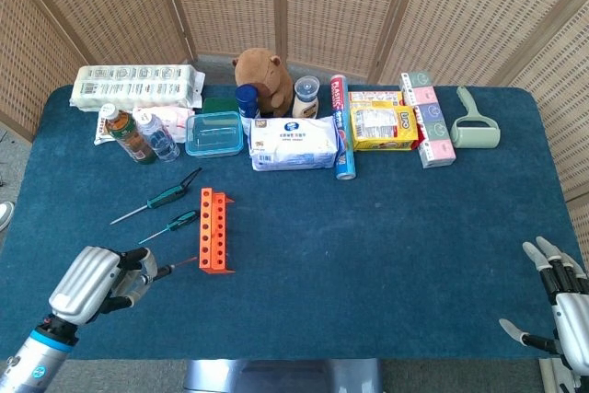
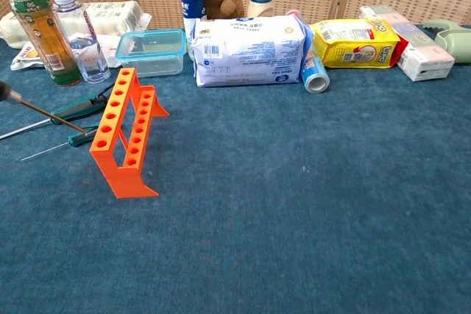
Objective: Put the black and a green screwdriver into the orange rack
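One black screwdriver (image 1: 164,271) in left robot hand (image 1: 97,283), tip near orange rack (image 1: 213,229).

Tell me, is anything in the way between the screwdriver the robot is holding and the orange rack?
Nothing visible blocks it. The left hand holds the black screwdriver, whose tip points at the orange rack across bare blue tablecloth. The two green screwdrivers lie off to the far side, not in the path.

Count on worktop: three screwdrivers (two green-handled (image 1: 168,197) (image 1: 179,222), one in the left hand (image 1: 90,283)), one orange rack (image 1: 214,229), one tea bottle, one water bottle, one clear box (image 1: 214,132), one plush toy (image 1: 263,80), one lint roller (image 1: 475,123).
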You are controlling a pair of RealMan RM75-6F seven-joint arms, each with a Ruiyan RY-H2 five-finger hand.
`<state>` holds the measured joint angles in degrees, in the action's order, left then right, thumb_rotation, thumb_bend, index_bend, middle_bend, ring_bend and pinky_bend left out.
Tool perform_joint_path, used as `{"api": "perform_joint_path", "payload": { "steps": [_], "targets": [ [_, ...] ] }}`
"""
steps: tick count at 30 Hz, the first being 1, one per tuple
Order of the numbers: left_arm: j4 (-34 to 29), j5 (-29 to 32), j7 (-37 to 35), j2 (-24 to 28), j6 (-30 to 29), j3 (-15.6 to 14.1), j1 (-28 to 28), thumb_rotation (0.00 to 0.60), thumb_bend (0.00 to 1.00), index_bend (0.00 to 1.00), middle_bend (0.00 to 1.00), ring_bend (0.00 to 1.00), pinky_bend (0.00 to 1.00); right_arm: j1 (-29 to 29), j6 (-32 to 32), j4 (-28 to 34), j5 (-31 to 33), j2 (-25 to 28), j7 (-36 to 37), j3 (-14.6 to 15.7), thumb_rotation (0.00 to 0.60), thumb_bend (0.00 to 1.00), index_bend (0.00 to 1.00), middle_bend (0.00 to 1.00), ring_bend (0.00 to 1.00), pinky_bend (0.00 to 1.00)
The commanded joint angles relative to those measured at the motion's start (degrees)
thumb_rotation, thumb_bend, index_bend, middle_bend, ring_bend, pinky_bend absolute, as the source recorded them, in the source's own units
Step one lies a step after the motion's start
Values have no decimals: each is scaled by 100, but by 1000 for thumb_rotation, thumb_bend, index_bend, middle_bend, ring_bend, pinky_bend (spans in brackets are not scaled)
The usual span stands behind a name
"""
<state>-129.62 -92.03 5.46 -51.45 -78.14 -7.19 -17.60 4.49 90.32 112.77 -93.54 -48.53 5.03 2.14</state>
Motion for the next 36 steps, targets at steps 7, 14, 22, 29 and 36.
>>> {"api": "perform_joint_path", "payload": {
  "steps": [7,14,22,29,36],
  "targets": [
    [-537,-214,19,789,53,-21,46,600,500,571,893,823,857,-16,-40,12,19,-18,-48,0,600,26,0,0,5,0],
    [-537,-95,-128,814,395,9,-23,600,500,571,893,823,857,-5,-26,19,4,-33,-93,9,600,26,0,0,5,0],
    [-537,313,61,571,689,202,-155,600,500,571,893,823,856,-5,-21,16,27,-15,-51,3,600,27,0,0,5,0],
    [-537,511,234,434,695,334,-155,600,500,571,894,823,856,-3,-11,10,22,1,-5,3,600,27,0,0,5,0],
    [-537,619,287,359,760,417,-177,600,500,571,893,823,857,3,-10,18,-14,-3,-31,21,600,31,0,0,6,0]
  ]
}}
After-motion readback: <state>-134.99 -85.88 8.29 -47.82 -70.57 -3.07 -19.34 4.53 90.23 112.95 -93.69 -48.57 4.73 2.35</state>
